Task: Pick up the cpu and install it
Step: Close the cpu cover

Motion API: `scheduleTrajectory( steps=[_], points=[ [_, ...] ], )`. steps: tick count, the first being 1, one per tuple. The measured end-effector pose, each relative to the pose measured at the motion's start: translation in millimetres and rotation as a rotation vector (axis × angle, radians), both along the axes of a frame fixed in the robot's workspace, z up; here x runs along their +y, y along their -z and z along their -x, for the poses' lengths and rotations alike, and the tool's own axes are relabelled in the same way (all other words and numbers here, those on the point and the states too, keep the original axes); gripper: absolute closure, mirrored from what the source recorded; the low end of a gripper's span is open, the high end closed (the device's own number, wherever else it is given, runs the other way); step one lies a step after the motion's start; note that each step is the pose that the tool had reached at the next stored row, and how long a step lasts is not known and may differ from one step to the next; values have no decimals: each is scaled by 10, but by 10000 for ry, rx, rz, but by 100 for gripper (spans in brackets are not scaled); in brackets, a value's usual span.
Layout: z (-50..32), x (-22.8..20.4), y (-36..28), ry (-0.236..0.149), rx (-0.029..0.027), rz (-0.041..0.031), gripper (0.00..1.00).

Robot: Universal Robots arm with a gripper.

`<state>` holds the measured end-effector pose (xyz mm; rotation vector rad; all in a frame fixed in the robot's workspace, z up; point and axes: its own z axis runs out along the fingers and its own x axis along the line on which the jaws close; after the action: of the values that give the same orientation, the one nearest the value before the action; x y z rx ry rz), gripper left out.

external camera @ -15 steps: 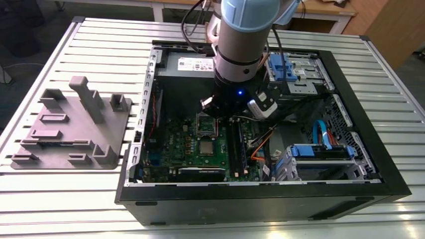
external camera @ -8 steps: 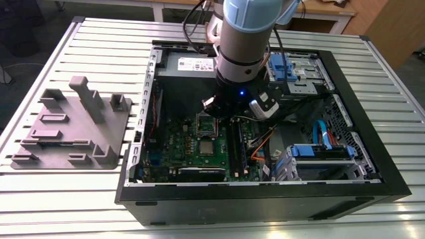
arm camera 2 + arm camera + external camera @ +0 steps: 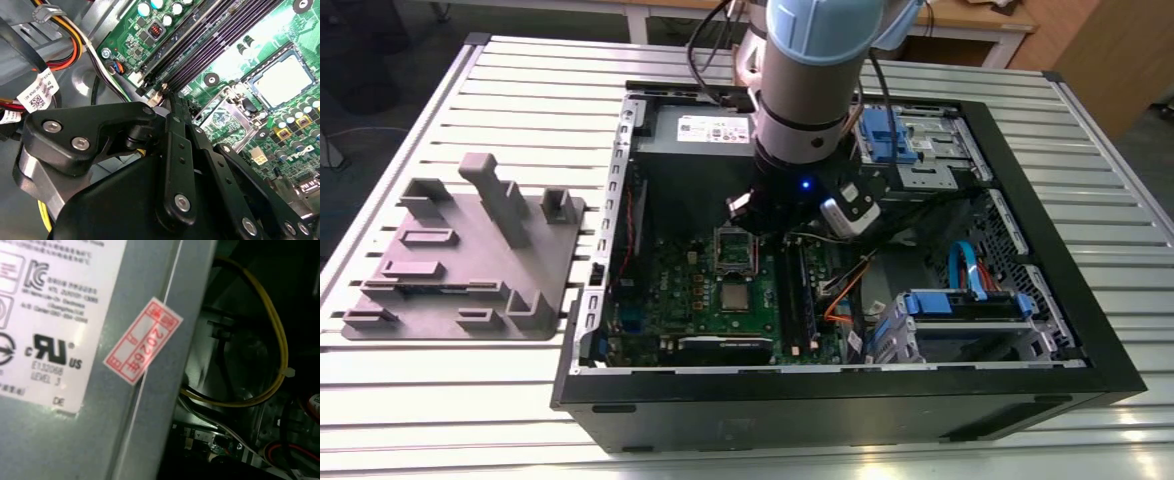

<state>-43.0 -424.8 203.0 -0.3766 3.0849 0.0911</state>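
A ribbed table of pale aluminium slats (image 3: 440,400) carries a black metal computer case (image 3: 854,410) lying on its side with the panel off. Behind the table stand light wooden furniture on white legs (image 3: 974,15) and a grey floor.

On the table, towards the exterior view's left and apart from the case, sits a grey plastic fixture plate with upright blocks (image 3: 467,260). Inside the case lies a green motherboard (image 3: 680,290). Blue plastic drive brackets (image 3: 961,305) fill the side towards the exterior view's right.

The small square cpu with the silvery-grey top (image 3: 736,296) lies flat in its socket on the motherboard. Just beside it, the dark metal retention frame (image 3: 735,248) is swung up and open. In the second wrist view the cpu (image 3: 287,80) shows as a pale square inside the socket border, near the long black memory slots (image 3: 210,45).

The light-blue and silver robot arm (image 3: 807,90) reaches down into the case. Its black gripper (image 3: 765,232) hangs over the board next to the open frame, apart from the cpu. The second wrist view shows the gripper's black linkage (image 3: 172,107) from behind. It is closed, with nothing in it.

The first wrist view faces the grey metal power supply box with white labels (image 3: 60,415) and a looped yellow wire (image 3: 277,330).
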Motion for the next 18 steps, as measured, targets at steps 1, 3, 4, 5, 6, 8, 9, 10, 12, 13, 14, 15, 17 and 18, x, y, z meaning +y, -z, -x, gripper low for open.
scheduleTrajectory(
  steps=[1,3,4,5,6,8,9,10,12,13,14,15,17,18],
  points=[
    [5,1,0,0,-14,-3,90],
    [19,2,0,0,-41,-3,90],
    [28,3,0,1,-57,-3,90],
    [37,3,0,1,-73,-1,90],
    [44,3,-1,1,-89,-1,90],
    [57,3,0,1,-118,-4,90],
    [65,3,0,0,-130,-3,90],
    [74,2,0,0,-146,-3,90],
    [91,3,0,-1,-178,-3,90],
    [97,3,-1,-1,-189,-4,90],
    [102,2,-4,-2,-195,-3,90],
    [107,2,-10,-3,-201,-2,90],
    [113,2,-29,-9,-209,-3,90],
    [114,2,-43,-12,-209,-3,90]
  ],
)
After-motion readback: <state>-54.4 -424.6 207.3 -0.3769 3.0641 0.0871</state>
